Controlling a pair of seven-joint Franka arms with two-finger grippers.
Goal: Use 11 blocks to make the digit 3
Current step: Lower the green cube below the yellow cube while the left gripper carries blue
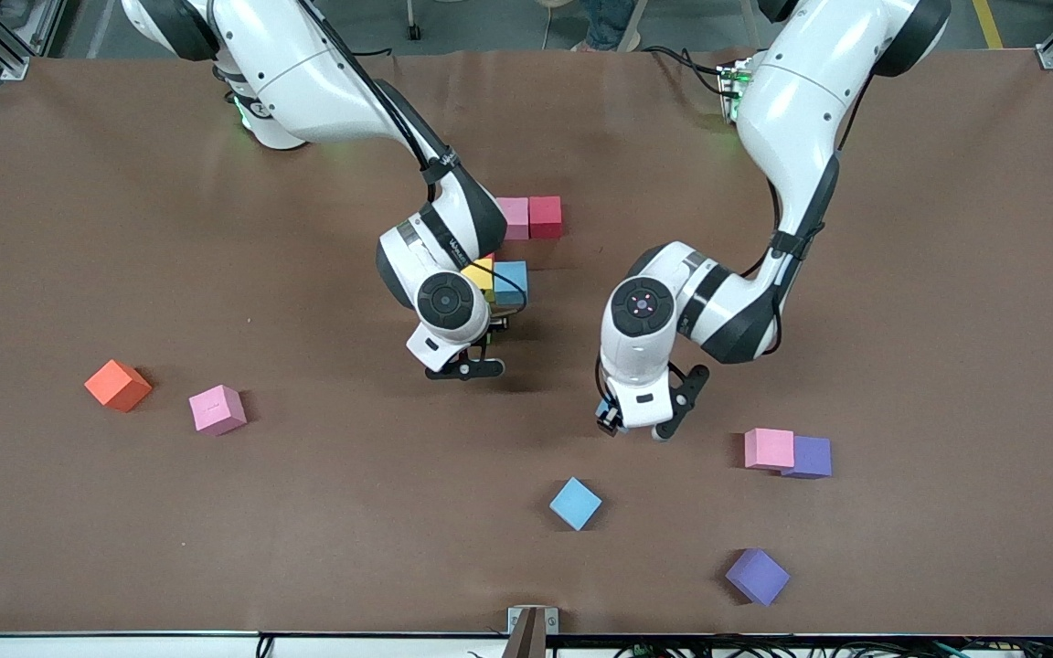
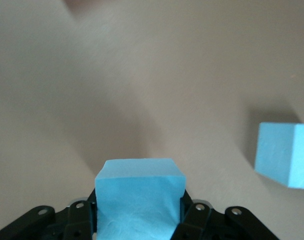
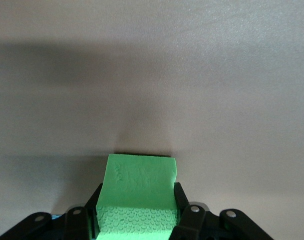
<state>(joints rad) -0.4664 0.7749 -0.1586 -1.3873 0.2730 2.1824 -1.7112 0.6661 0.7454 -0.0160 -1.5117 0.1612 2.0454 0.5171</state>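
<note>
- Where the left gripper (image 2: 139,220) hangs over bare table, we see its jaws clamped on a light blue cube (image 2: 139,192).
- Our right gripper (image 3: 136,217) grips a green cube (image 3: 137,192), beside the started figure (image 1: 517,247) of pink, red, yellow and blue blocks.
- A second light blue cube (image 1: 575,503) lies loose, nearer the front camera.

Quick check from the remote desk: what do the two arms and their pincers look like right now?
Both arms have glossy white shells with black joint bands and round black end caps. Black cables run along the right arm and beside the left arm. Green lights glow near both bases. The left pincer and right pincer have black fingers with bolted linkages.
</note>
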